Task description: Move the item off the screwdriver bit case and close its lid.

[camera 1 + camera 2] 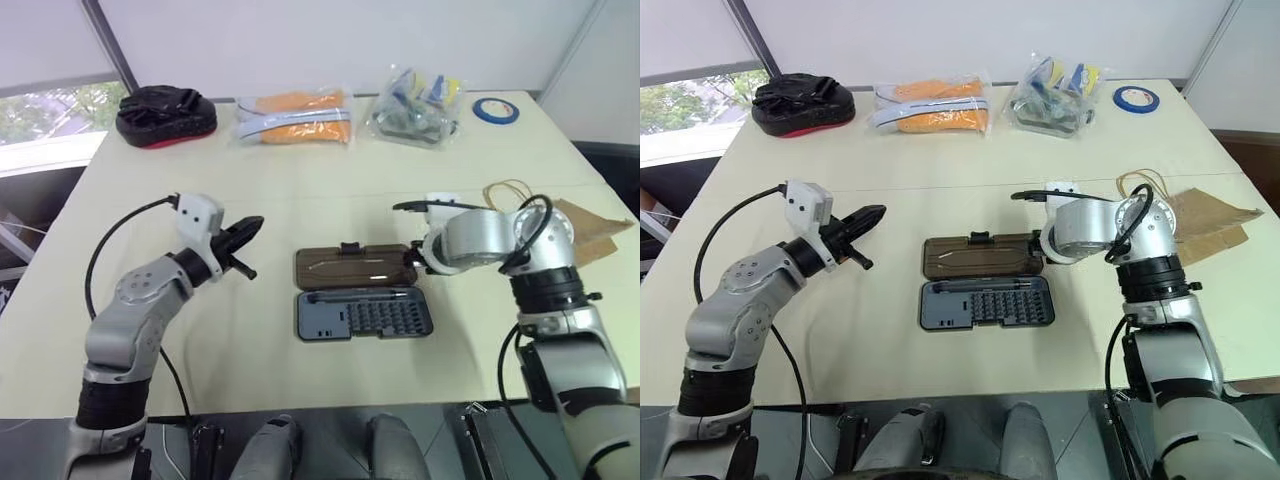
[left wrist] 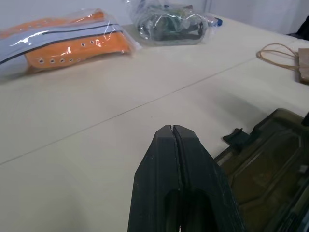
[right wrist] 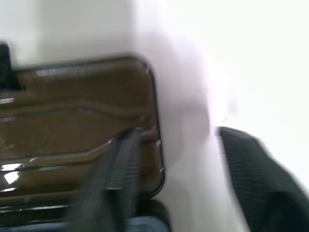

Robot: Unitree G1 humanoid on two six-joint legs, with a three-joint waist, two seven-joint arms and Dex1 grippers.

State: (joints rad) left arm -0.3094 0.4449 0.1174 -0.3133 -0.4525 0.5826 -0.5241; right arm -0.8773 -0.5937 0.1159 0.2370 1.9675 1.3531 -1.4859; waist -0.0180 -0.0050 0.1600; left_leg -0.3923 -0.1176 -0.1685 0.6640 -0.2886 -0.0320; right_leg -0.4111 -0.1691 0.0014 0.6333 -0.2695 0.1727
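Bit tray [image 1: 365,314] lies open beside the right fingers [image 3: 169,179], lid [image 1: 355,267] flat.
Right fingers apart at the lid's end; left fingers [image 2: 175,145] together. Paper bag [image 1: 590,232] is off; a poor catch could shove the case.

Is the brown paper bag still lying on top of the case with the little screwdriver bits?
No, the creased brown kraft paper bag lies on the table to the right, apart from the open dark grey plastic bit case.

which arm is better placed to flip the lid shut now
Probably the right. The right gripper is open at the right end of the lid, which lies flat behind the case. The left gripper is shut and hovers apart.
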